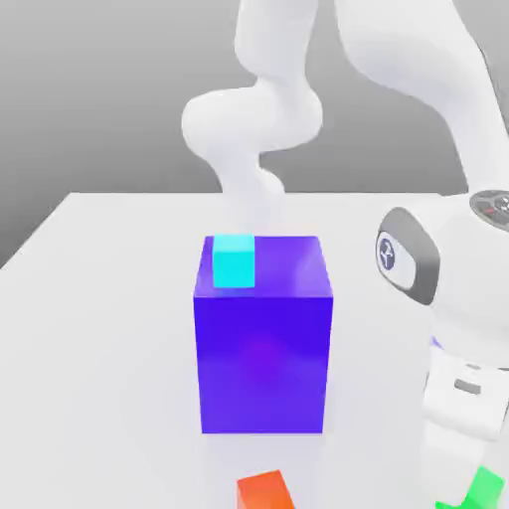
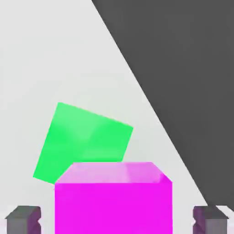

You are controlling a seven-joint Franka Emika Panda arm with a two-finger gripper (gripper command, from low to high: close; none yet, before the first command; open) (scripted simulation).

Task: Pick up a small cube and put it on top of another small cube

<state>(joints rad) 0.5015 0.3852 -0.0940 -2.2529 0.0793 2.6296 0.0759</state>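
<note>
My gripper (image 2: 118, 219) stands apart, fingers clear of the small, rigid, probably light magenta cube (image 2: 113, 201), the green cube (image 2: 84, 139) at its eleven o'clock; I'd grip opposite flat faces.

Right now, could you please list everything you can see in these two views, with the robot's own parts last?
table: one, white, under everything.
big block: one, blue-violet, standing mid-table.
cyan cube: one, small, on top of the big block, near its top's corner at the exterior view's left.
orange-red cube: one, small, on the table in front of the big block, cut by the picture's edge.
green cube: one, small, on the table; in the exterior view it peeks out below the hand.
magenta cube: one, small, between the fingers, partly covering the green cube in the hand view.
arm: one, white, curving over the table.
gripper: one, grey fingers apart, either side of the magenta cube.
</note>
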